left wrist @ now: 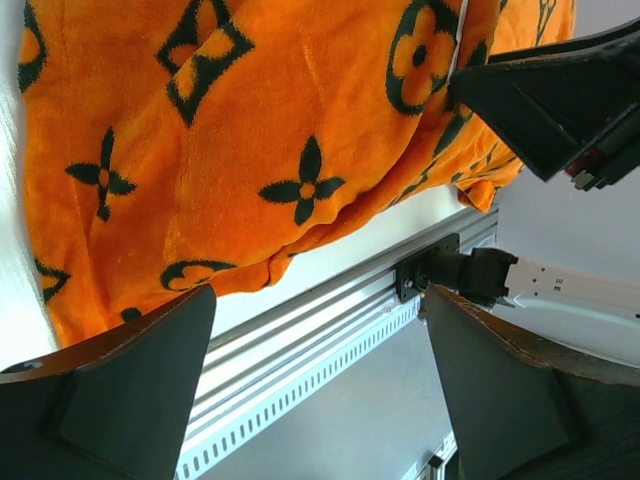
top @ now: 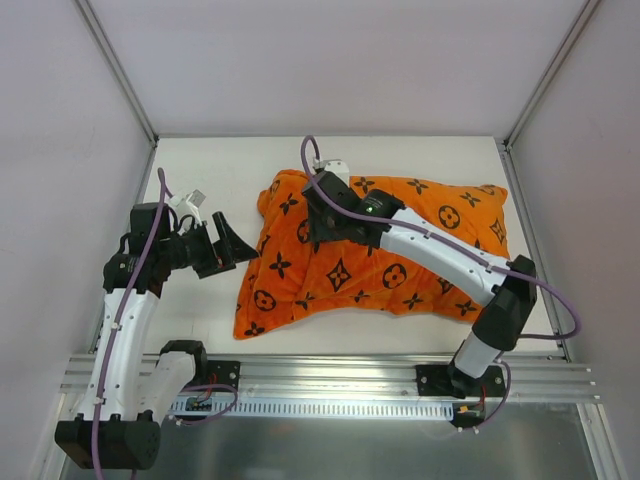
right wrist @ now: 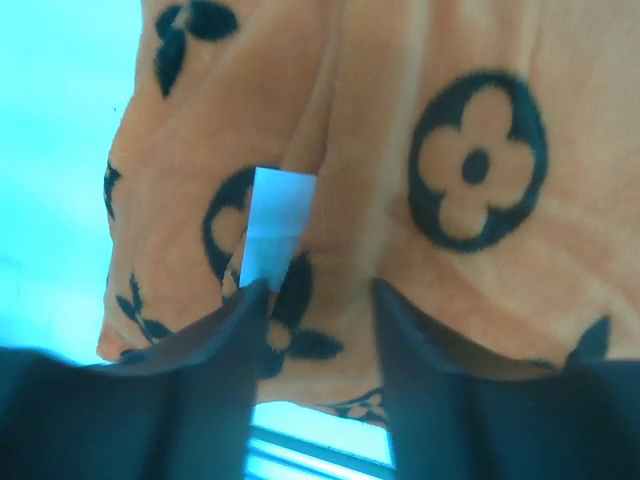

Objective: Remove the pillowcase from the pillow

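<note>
Up at the far left corner of the pillowcase [top: 340, 275], the right gripper [top: 318, 212] is planted at a slant on the plush. In the wrist view its jaws are drawn in close, and a raised fold of orange fabric lies beyond the narrow gap, but the right gripper [right wrist: 315, 300] doesn't have the pillowcase [right wrist: 560, 250] pinched yet. Just beside its left finger [right wrist: 215, 360] a small white tag [right wrist: 275, 225] stands up from the cloth, touching the fingertip. A black flower-in-a-circle motif sits just beyond the other finger.

Over to the left gripper [top: 225, 252]: it hangs off the pillowcase's left edge, close by but not touching, jaws spread wide with nothing between them. Through its own camera the left gripper [left wrist: 318, 300] frames the orange pillowcase [left wrist: 250, 120] ahead, black stars and flowers all over it.

The pillowcase lies rumpled across the middle of the white table [top: 200, 170], its long side running left to right. Its near edge lies close to the aluminium rail [top: 330, 375] where both arms are bolted. The right arm reaches diagonally over it.
</note>
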Robot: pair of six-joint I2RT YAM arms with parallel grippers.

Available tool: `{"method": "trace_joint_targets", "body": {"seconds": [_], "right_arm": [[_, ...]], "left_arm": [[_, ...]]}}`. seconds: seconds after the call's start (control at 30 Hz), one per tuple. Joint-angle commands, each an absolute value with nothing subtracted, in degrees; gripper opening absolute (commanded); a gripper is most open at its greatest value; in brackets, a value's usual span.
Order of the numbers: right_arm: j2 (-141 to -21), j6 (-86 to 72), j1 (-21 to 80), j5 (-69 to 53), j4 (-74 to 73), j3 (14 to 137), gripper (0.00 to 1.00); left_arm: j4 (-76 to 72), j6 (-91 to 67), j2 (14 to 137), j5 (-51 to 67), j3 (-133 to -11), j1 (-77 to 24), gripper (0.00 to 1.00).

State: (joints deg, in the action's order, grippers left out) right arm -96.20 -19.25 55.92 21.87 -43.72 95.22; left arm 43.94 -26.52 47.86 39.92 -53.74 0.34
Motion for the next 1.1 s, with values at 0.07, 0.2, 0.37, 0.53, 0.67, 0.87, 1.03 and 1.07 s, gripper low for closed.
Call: {"method": "trace_joint_targets", "body": {"seconds": [0.07, 0.2, 0.37, 0.53, 0.67, 0.87, 1.03, 1.07], "right_arm": [[-90.89, -23.99, 56.16, 24.08, -43.16, 91.42, 0.19], [-82.72, -24.26, 56.16, 25.75, -38.51, 84.04, 0.04], [-76.83, -25.92, 56.07, 27.68, -38.32, 77.27, 0.01], [-69.71, -30.23, 56.07, 30.75, -37.44, 69.71, 0.01], [-62.68, -33.04, 56.07, 32.35, -34.28, 63.20, 0.01], [-61.96, -35.42, 56.42, 30.06, -33.40, 61.26, 0.01], [-61.44, -36.12, 56.95, 30.15, -32.61, 60.56, 0.01], [-61.26, -36.12, 56.87, 30.23, -32.69, 60.47, 0.01]], "left_arm": [[42.80, -27.16, 47.99, 39.73, -54.40, -1.84, 0.79], [41.23, -28.47, 50.53, 36.40, -55.19, -5.26, 0.70], [39.29, -31.02, 55.79, 30.42, -58.79, -14.83, 0.70], [38.41, -33.22, 60.90, 26.64, -64.85, -20.03, 0.73], [38.32, -35.24, 65.90, 19.02, -68.81, -25.03, 0.76], [38.32, -41.91, 73.99, 5.91, -74.43, -38.66, 0.77], [39.20, -44.20, 80.40, -5.52, -78.31, -45.69, 0.75], [39.37, -45.08, 80.94, -7.28, -78.14, -46.14, 0.75]]}}
